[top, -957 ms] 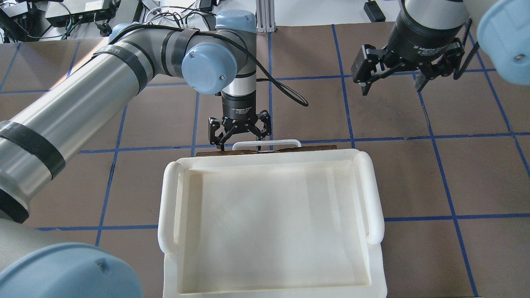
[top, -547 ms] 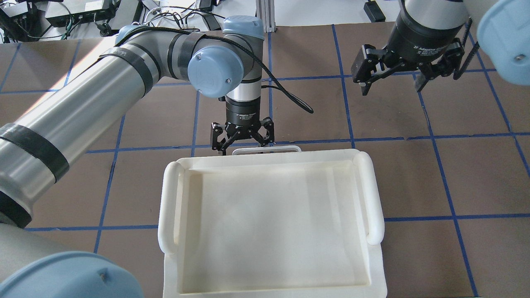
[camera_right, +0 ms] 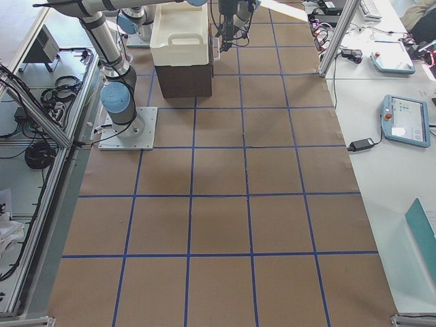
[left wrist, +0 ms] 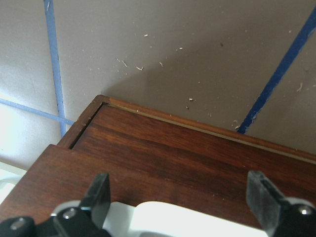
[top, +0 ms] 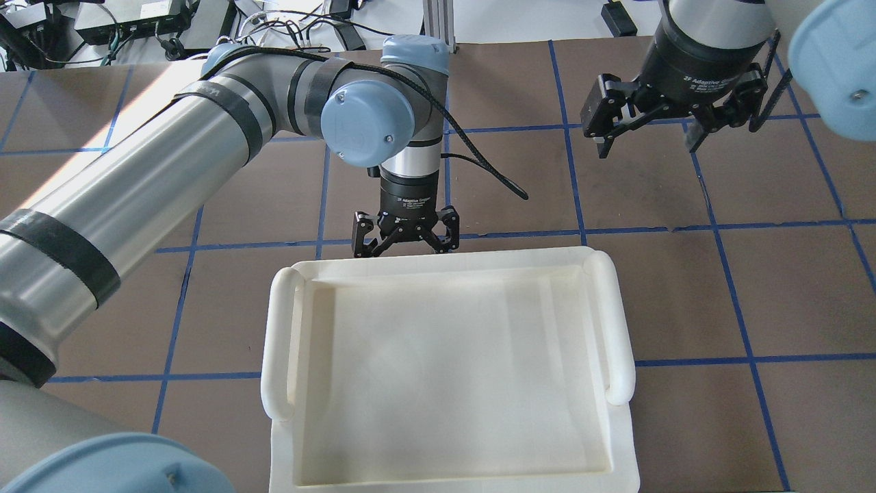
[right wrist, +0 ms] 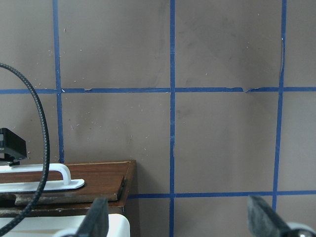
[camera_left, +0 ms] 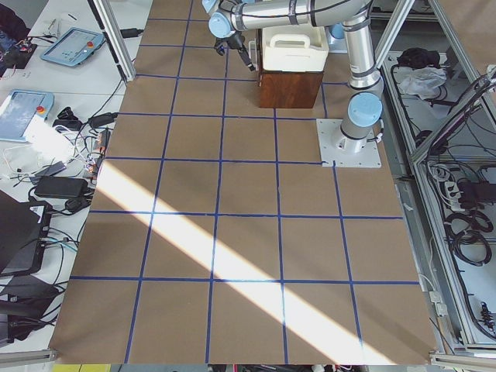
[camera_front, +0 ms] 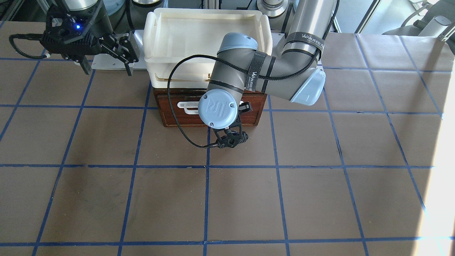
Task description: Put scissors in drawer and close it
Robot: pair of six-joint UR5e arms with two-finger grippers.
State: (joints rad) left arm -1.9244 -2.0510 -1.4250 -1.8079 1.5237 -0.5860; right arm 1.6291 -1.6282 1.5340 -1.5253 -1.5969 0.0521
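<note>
Nearest me in the overhead view, the tray (top: 276,329) covers everything under it, so none of the drawer shows there. At the tray's far rim the left gripper (top: 405,241) points down, its fingertips cut off by that rim. Its wrist camera shows the jaws spread wide either side of the white handle (left wrist: 163,217), gripping nothing. I cannot tell whether they touch the drawer (left wrist: 173,153) front. In the front view the drawer sits under the tray, and the left arm (camera_front: 234,67) hides one end of the handle. I cannot tell if the drawer is fully in. Its inside is hidden, and the scissors show in no view. Farther off, the right gripper (top: 649,140) hangs above the table (top: 753,287), spread wide and empty.
</note>
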